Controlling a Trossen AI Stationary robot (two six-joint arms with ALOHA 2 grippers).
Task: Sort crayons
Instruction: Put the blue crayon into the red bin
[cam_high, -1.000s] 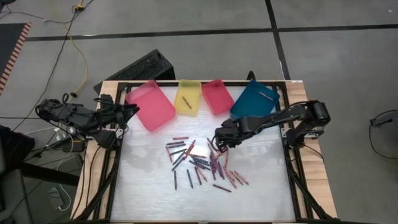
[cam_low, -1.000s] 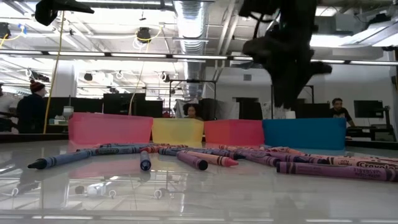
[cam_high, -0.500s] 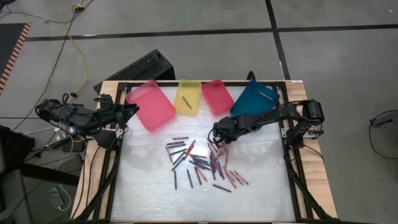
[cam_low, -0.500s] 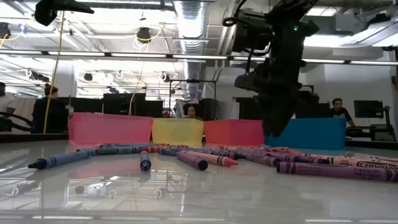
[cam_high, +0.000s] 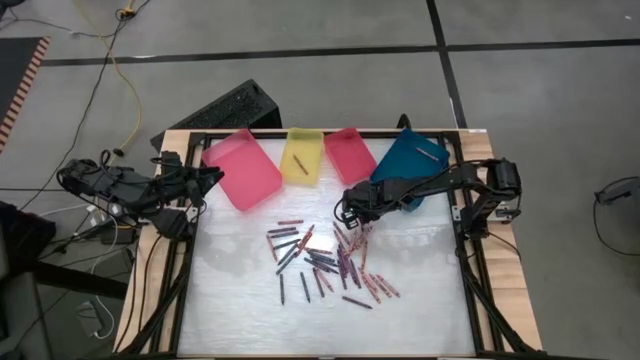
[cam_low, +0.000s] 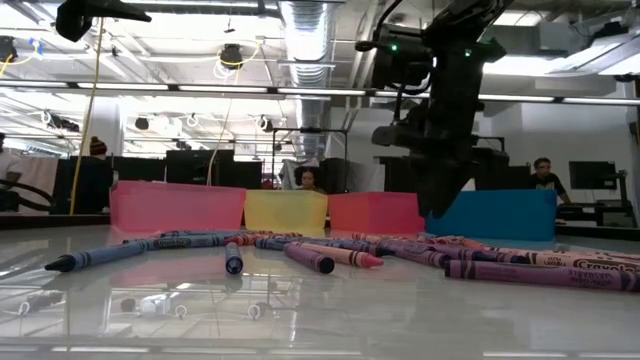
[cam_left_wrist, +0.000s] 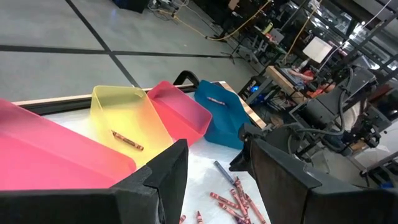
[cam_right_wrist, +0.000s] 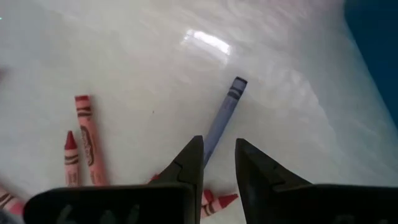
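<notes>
Over the white table top (cam_high: 420, 300), near its middle, I have the right gripper (cam_high: 347, 212) reaching in from the right side, hanging above the upper right part of the crayon pile (cam_high: 325, 262). Through the right wrist view I see its two dark fingers (cam_right_wrist: 186, 165) set a narrow gap apart, with a blue crayon (cam_right_wrist: 221, 120) lying on the table and running out from between the tips; I cannot tell whether the fingers pinch it or merely straddle it. Red crayons (cam_right_wrist: 86, 137) lie just beside that blue one on the table.

On the left edge of the table the left gripper (cam_high: 205, 180) waits beside the pink tray (cam_high: 241, 170), its fingers (cam_left_wrist: 168, 174) standing apart with nothing between them.

Most of the crayons lie scattered in a loose heap at the middle of the table, reds, pinks, purples and dark blues mixed and crossing one another. From table height I see them stretched in a row in front of the trays, a blue one (cam_low: 100, 256) farthest left and a purple one (cam_low: 540, 272) at the right.

Four trays stand along the back: pink, yellow tray (cam_high: 303, 156), red tray (cam_high: 349, 154) and blue tray (cam_high: 410, 160). One crayon (cam_high: 298, 164) lies in the yellow tray and one (cam_high: 429, 154) in the blue tray.
</notes>
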